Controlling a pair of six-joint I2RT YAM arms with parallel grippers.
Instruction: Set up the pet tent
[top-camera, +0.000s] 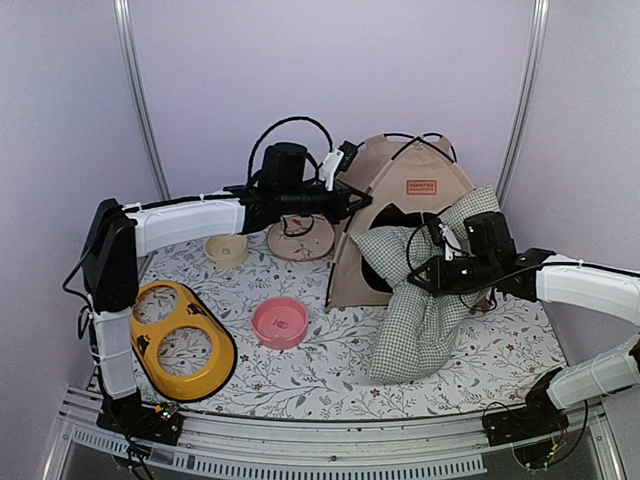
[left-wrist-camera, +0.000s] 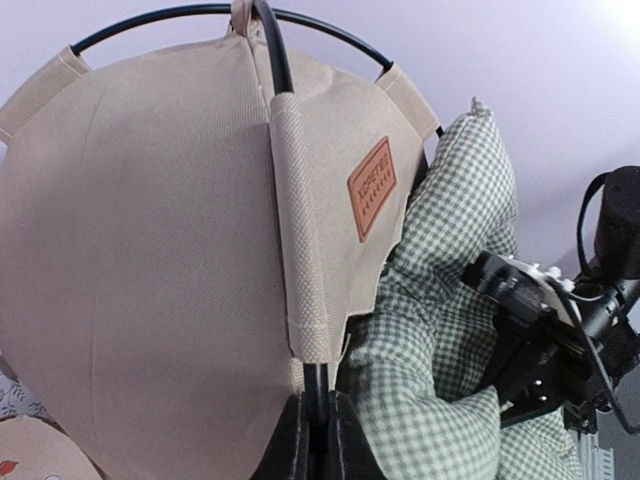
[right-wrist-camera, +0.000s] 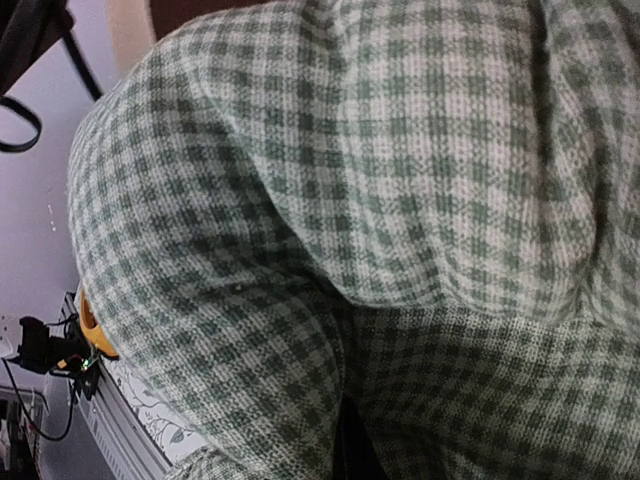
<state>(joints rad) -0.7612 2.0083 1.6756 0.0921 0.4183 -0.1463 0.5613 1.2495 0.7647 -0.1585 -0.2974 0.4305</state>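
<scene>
1. Jaws of your left gripper (left-wrist-camera: 316, 445) were clamped on the black pole (left-wrist-camera: 275, 50) running down the pet tent's (top-camera: 395, 170) seam.
2. Your right gripper (top-camera: 428, 268) was pinched shut on a fold of the green-checked cushion (top-camera: 415, 320) (fingertips buried in fabric).
3. The pet tent stood upright at the back of the floral mat (top-camera: 320, 375), just right of centre, its label (top-camera: 421, 187) facing you and the cushion leaning against its opening.
</scene>
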